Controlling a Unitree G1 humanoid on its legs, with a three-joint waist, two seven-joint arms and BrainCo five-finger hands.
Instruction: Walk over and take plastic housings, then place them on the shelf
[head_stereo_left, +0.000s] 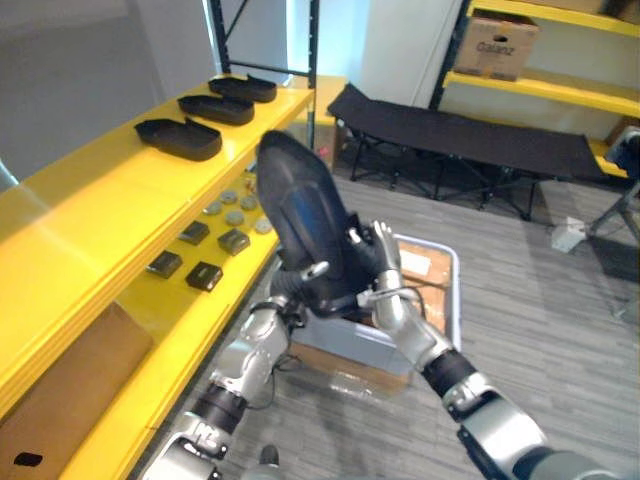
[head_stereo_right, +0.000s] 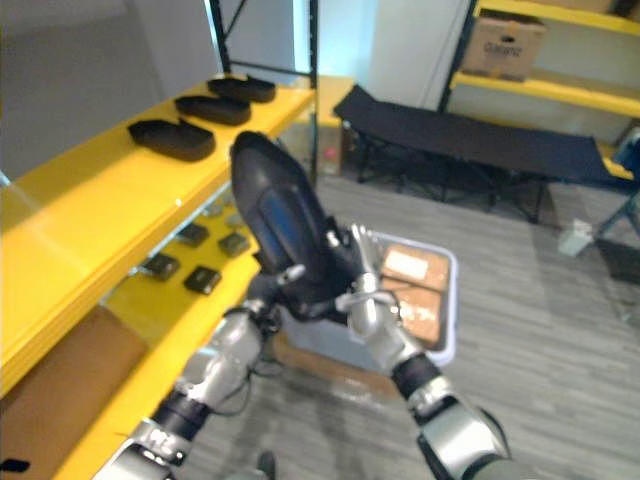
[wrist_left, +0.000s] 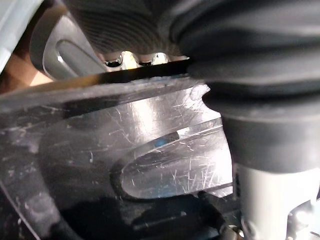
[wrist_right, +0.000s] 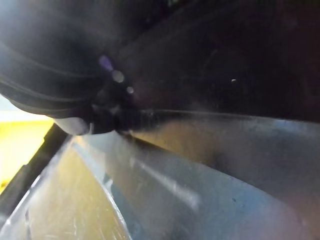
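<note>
Just beside the yellow shelf (head_stereo_left: 100, 190) the robot holds a big black plastic housing (head_stereo_left: 300, 215) up between its two hands, well off the floor. The housing stands nearly on end, its rounded top leaning towards the shelf and its glossy, scratched face turned my way. The right hand (head_stereo_left: 385, 270) grips it low on the side away from the shelf: the silver fingers run up along the edge and the thumb hooks in underneath, so that hand is clamped on the housing. The left hand (head_stereo_left: 312, 270) comes in from below on the shelf side. Its thumb lies across the front face, pinching the shell, while the rest of its fingers are tucked behind where I can't see them. On the shelf's top board three more housings (head_stereo_left: 180, 138) lie flat in a row, one behind another, running away towards the far upright. On the level below sit four small black parts (head_stereo_left: 205, 275) and, further along, a scatter of grey discs (head_stereo_left: 235, 205). At the bottom level a sheet of brown cardboard (head_stereo_left: 70, 380) lies flat. On the floor behind the held housing stands a grey tote (head_stereo_left: 455, 290) with brown packages in it. Across the room there is a black folding cot (head_stereo_left: 470, 140), and above it a cardboard box (head_stereo_left: 495, 45) rests on another yellow rack.
</note>
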